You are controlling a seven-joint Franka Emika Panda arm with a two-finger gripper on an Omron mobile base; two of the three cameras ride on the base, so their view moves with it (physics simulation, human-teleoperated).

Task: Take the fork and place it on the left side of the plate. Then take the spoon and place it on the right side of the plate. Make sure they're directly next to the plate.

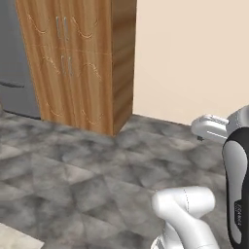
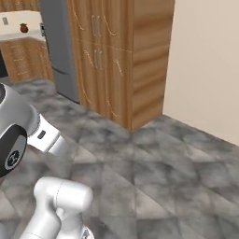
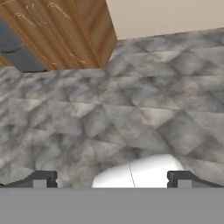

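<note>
- A rendered home kitchen, seen from low over the floor
- A tall wooden cabinet with paired doors and slim metal handles [image 1: 73,58] stands against a plain cream wall [image 1: 194,53]
- A tall grey refrigerator [image 2: 58,51] stands just beside the cabinet
- Mottled grey stone floor tiles [image 1: 87,175] cover the ground
- Farther back, low wooden cabinets under a pale countertop [image 2: 18,56] carry a small dark red pot [image 2: 24,28]

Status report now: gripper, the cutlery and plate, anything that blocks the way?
Gripper open, holding nothing. Facing grey tiled floor, wooden cabinet ahead. No obstacle on the floor between.
</note>
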